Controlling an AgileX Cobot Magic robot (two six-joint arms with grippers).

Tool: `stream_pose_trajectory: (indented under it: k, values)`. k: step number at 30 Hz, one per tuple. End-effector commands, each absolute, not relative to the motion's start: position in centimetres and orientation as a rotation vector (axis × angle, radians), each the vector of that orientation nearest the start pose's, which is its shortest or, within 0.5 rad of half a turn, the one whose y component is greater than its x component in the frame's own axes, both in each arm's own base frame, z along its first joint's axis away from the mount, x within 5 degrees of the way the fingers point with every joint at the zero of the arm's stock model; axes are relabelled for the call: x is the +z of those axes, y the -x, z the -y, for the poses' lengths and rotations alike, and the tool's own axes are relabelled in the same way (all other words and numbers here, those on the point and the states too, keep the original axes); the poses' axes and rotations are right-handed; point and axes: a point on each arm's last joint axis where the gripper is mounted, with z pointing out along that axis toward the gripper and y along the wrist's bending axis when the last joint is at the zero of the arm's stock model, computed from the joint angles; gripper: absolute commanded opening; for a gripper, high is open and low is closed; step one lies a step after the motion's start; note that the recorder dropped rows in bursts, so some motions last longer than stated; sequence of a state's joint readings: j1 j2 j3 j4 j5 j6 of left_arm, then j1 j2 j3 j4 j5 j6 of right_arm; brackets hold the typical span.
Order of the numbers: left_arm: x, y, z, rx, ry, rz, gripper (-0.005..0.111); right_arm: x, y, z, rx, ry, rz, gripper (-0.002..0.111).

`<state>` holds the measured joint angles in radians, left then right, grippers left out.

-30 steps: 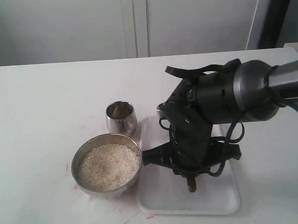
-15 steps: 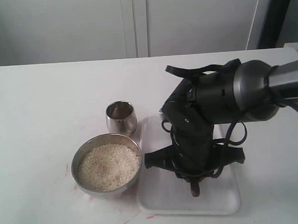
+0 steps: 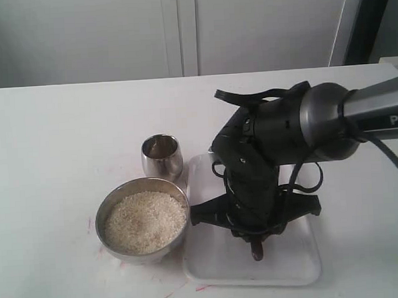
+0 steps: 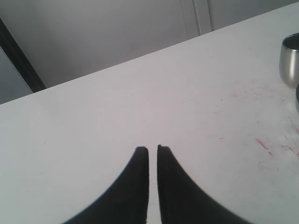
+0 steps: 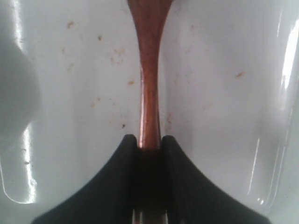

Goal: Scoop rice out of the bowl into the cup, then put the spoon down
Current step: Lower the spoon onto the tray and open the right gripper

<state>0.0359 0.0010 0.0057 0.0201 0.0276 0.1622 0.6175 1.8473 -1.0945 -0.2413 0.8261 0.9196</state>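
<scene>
Exterior view, left to right.

- The bowl [image 3: 100, 219] stands at lower left of centre on the white table [image 3: 45, 150]. It is filled nearly to the rim with the rice [image 3: 146, 222].
- Faint red marks [image 3: 168, 295] lie on the table near its base.
- The cup [image 3: 162, 165] stands upright just above and right of the bowl, close to its rim. Whether the two touch cannot be told. Its inside is dark, so the contents cannot be made out.
- A white tray [image 3: 299, 254] lies at lower centre-right, its left edge just beside the bowl.
- The right gripper [image 3: 256, 237] points down over the tray, with the dark end of the spoon [image 3: 258, 252] showing just below it.

Right wrist view.

- The right gripper [image 5: 149, 140] has its jaws clamped on the spoon [image 5: 149, 88], one finger against each side of the slim handle.
- The handle runs out over the tray [image 5: 70, 93] and widens at the frame edge, where the oval is cropped.
- Brown specks dot the tray floor.
- Contact between spoon and tray cannot be told.

Left wrist view.

- The left gripper [image 4: 153, 150] has its fingers nearly together with only a thin slit between, gripping nothing, above bare table [image 4: 93, 107].
- The cup [image 4: 289, 65] shows at the frame edge.
</scene>
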Motion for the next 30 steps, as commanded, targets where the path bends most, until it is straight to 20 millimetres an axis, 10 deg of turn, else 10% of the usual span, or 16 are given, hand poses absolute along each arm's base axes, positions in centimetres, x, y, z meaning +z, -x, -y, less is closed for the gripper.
stream_pose_trajectory:
  k: [1,30]
  values:
    - [21.1,-5.6,-0.2,0.164,-0.101,-1.504,0.014,15.9,-28.5,-17.9,-0.107,-0.196,-2.942,0.000]
    - [21.1,-5.6,-0.2,0.164,-0.101,-1.504,0.014,14.1,-29.1,-17.8,-0.152,-0.175,-2.956,0.007]
